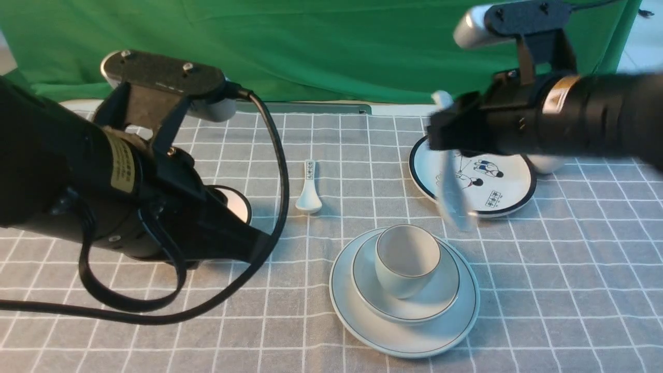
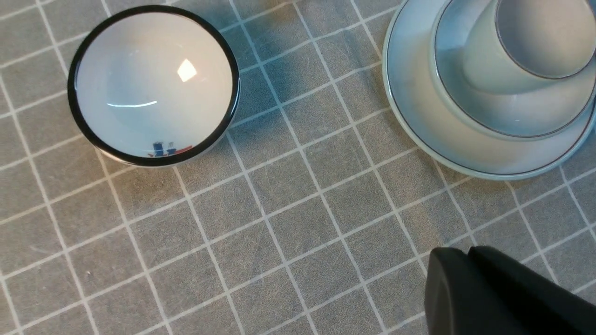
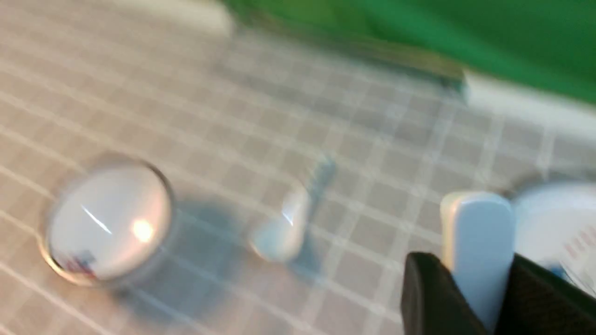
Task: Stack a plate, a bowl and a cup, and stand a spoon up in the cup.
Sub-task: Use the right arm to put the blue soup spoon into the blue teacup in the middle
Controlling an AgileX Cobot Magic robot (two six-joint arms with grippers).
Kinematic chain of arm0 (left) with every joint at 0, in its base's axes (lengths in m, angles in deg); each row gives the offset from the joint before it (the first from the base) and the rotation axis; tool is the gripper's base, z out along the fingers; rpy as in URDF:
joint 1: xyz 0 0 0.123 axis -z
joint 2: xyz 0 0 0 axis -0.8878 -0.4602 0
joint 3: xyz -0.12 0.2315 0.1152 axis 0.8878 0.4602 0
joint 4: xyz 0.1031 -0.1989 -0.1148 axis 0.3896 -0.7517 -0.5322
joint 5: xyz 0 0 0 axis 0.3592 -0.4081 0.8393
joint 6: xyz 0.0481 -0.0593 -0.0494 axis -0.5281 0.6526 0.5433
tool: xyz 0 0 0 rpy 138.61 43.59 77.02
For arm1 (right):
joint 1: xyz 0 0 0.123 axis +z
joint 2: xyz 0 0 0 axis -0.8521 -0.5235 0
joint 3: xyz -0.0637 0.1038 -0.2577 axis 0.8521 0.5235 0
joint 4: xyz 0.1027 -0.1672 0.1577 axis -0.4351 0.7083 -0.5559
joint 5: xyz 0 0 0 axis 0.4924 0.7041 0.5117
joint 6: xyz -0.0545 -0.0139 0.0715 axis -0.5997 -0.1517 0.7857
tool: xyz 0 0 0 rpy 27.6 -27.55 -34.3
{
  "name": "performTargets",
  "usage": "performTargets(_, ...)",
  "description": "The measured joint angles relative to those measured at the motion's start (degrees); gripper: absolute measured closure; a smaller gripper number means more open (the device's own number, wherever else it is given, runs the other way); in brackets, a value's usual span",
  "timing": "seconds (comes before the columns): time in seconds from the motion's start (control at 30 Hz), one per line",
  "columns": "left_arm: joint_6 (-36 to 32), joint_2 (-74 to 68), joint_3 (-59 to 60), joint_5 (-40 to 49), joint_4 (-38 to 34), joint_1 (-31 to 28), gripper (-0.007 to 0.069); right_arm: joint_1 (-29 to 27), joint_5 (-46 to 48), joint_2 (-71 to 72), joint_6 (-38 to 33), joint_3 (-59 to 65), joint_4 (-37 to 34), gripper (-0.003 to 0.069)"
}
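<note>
The pale plate lies front and centre with the shallow bowl on it and the cup standing upright in the bowl. My right gripper is shut on the handle of the plain white spoon, which hangs bowl-end down, blurred, above and just behind the right of the stack. In the right wrist view the handle sticks out between my gripper jaws. My left gripper is shut and empty, left of the stack. The left wrist view shows it near the plate, bowl and cup.
A black-rimmed bowl sits by my left arm and shows in the left wrist view. A small marked spoon lies behind the stack. A cartoon plate and a white cup sit back right.
</note>
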Motion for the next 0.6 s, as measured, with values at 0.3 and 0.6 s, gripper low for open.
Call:
performTargets(0.3,0.2,0.11,0.32,-0.64,1.67,0.0,0.0616,5.23,-18.33,-4.68,0.05,8.94,-0.17,0.0476)
performTargets(0.6,0.25,0.11,0.36,-0.68,2.12,0.0,0.0616,5.25,-19.06,-8.2,-0.49,9.39,-0.46,0.0476)
